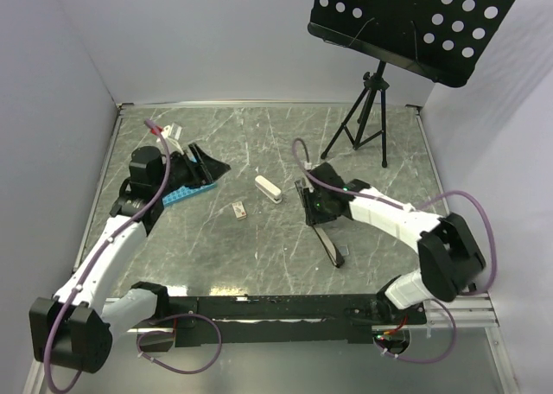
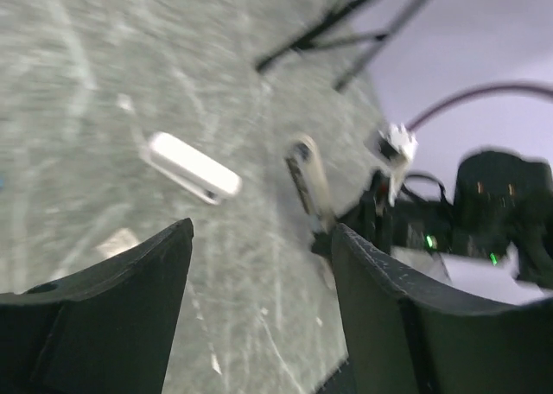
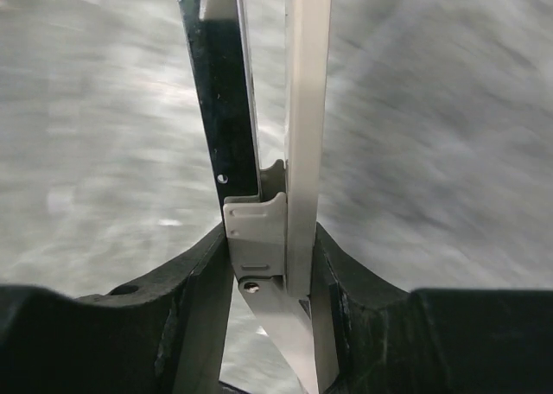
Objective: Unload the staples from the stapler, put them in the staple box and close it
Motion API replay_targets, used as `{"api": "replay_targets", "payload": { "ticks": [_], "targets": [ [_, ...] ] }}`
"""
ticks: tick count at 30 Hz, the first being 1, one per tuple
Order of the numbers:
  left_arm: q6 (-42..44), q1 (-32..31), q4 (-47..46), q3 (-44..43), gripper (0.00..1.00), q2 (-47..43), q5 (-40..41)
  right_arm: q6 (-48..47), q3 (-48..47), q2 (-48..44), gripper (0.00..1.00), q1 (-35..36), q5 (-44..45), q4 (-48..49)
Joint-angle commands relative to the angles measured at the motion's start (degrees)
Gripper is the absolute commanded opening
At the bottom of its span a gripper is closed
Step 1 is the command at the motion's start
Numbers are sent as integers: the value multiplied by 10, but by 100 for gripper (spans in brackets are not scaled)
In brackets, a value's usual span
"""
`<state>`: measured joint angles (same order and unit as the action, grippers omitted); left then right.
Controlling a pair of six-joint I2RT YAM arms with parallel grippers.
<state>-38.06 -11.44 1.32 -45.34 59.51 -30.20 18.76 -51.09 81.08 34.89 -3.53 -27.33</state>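
The right gripper (image 3: 270, 238) pinches the black stapler (image 3: 307, 92) at its hinge, swung open above the table (image 1: 259, 256). The left gripper (image 2: 259, 238), jaws spread and empty, must next pull the staples, which are not visible, from the metal channel (image 3: 226, 92).

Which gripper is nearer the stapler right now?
Right. The right gripper is shut on the stapler, at its hinge. The left gripper stands open, well off to the stapler's left.
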Motion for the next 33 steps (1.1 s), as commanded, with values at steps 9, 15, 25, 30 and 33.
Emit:
{"api": "replay_targets", "payload": {
  "ticks": [9,15,25,30,33],
  "targets": [
    [19,8,108,-30,73,-101,326,88,-221,157,0,146,350,-317],
    [14,8,116,-23,74,-153,401,141,-264,223,0,212,395,-422],
    [12,8,119,-20,74,-167,428,167,-308,332,0,274,400,-466],
    [12,8,116,-14,75,-178,443,164,-320,398,0,298,388,-468],
    [12,8,117,-14,75,-179,445,185,-337,420,0,309,412,-511]
  ]
}}
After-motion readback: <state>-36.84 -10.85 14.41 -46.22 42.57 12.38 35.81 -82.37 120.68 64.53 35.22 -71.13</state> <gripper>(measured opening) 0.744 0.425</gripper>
